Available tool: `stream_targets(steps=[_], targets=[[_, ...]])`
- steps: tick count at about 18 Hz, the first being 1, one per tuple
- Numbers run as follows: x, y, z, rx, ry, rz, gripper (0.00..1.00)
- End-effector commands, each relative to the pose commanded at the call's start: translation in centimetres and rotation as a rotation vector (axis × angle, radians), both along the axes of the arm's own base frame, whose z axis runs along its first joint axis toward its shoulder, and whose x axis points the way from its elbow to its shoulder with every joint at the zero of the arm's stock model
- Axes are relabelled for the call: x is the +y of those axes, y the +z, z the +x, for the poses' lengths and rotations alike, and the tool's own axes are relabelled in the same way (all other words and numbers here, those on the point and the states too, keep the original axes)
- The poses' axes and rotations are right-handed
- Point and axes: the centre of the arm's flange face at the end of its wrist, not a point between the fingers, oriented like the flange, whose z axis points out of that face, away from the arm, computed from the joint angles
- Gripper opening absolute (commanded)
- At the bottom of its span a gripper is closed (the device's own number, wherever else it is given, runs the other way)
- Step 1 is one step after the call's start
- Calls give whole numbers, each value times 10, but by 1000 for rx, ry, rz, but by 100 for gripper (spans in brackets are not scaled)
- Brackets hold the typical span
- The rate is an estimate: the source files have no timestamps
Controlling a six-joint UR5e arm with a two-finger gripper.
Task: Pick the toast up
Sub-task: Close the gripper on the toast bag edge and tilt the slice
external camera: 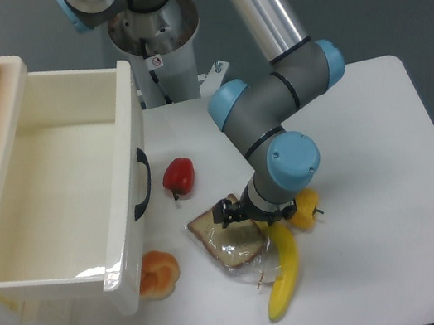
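The gripper (pixel 233 214) sits right down at the toast (pixel 227 236), pressed in at the slice's upper right edge, with the bread spreading out below and to the left of it across the table (pixel 372 185). The black fingers are mostly hidden under the wrist, but they are parted, not clamped on the slice. The toast lies flat near the front middle of the table, a squarish slice tilted like a diamond, one corner pointing left toward the drawer (pixel 63 198); with no clear long side, the angle of the grip matters less than catching an edge. It is pale tan with a brown crust, wrapped in clear, crinkly plastic that bunches at the lower right. That wrap looks slick and loose, so a pinch may catch film rather than bread. Crowding in: a smooth, curved banana (pixel 281 273) touches the wrap on the right, a yellow pepper (pixel 305 210) peeks out behind the wrist, a glossy red pepper (pixel 178 176) stands apart above left, and a round orange-tan bun (pixel 159 272) rests by the drawer front. Any lift has to go straight up, clear of that banana.
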Motion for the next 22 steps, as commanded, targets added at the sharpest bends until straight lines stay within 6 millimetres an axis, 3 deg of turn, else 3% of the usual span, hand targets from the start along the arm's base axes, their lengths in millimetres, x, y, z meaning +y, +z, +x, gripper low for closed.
stream_targets(steps=[7, 22], targets=[[-5, -11, 8, -12, -7, -33, 100], [3, -11, 17, -9, -11, -36, 100]])
